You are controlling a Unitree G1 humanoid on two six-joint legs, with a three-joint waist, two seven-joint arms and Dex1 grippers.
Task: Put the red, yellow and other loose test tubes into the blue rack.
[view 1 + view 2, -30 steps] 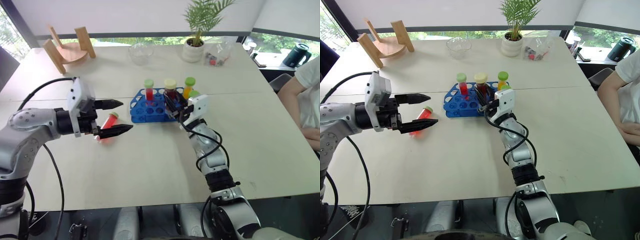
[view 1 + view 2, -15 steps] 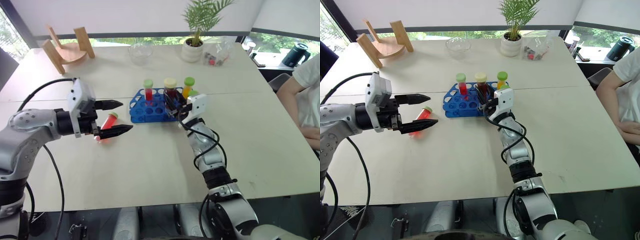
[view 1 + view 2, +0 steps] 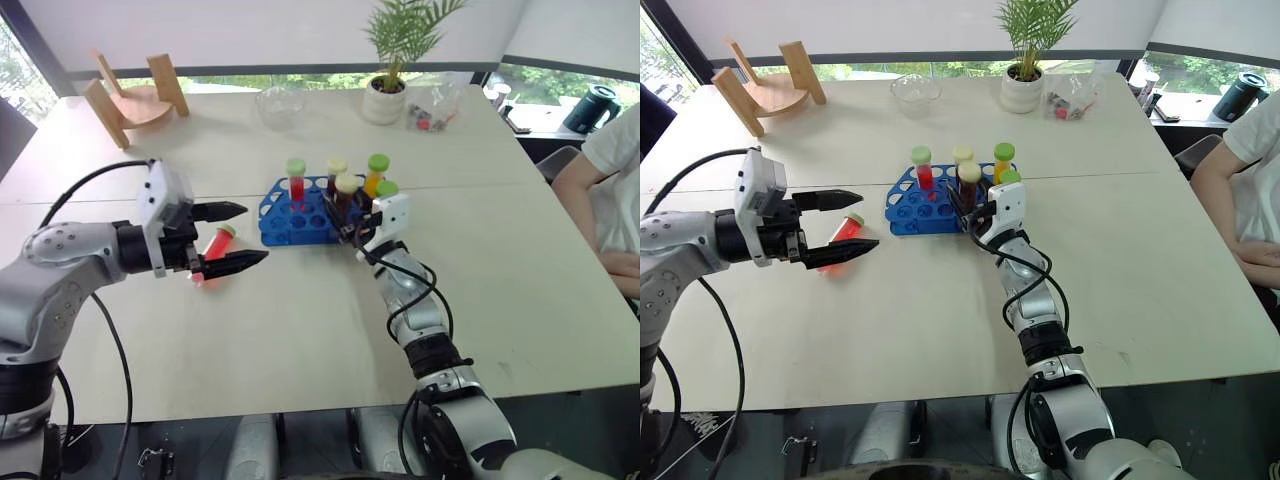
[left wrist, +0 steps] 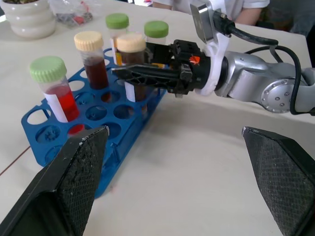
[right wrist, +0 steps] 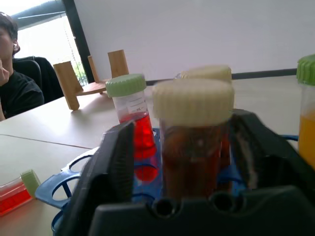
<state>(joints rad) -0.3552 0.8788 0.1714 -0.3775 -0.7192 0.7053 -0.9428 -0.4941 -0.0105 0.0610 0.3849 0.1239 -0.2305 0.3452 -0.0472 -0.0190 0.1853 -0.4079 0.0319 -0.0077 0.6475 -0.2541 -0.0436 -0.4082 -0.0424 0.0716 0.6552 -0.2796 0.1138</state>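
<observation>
The blue rack [image 3: 285, 216] stands mid-table with several capped tubes upright in it: a red one [image 3: 297, 181], a yellow-orange one [image 3: 376, 174] and two dark red-brown ones with cream caps. My right gripper [image 3: 345, 215] is open at the rack's near right end. Its fingers [image 5: 115, 162] flank the front dark tube [image 5: 194, 142] with a gap on each side. A loose red test tube [image 3: 213, 247] with a green cap lies on the table left of the rack. My left gripper [image 3: 254, 232] is open and hovers level, with that tube behind its fingers.
At the table's far side are a wooden stand [image 3: 140, 95], a glass bowl [image 3: 280, 102], a potted plant [image 3: 388, 95] and a clear bag of small items [image 3: 435, 110]. A person [image 3: 615, 190] sits at the right edge, near a dark jug [image 3: 597, 108].
My right gripper went from shut to open and sank slightly. The dark tube with the cream cap now stands lower in the rack, showing a second cream cap behind. The left arm stayed still.
</observation>
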